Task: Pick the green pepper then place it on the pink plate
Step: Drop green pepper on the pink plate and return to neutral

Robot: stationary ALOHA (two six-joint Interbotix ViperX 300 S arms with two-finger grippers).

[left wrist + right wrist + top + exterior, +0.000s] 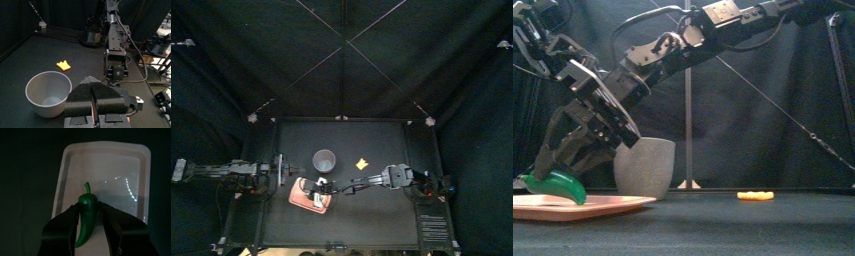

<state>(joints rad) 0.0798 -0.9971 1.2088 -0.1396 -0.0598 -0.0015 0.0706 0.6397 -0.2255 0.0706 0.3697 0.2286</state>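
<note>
Over one plate (127,168), the right end effector (87,213) clamps one pepper (560,186). Nearby: one cup (48,92), one yellow toy (63,64); left end effector (94,86) closed.

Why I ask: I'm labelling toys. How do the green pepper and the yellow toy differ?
The green pepper is long and curved; the yellow toy is short and squat. The green pepper is clamped in the right gripper over the pink tray; the yellow toy lies loose on the table.
</note>
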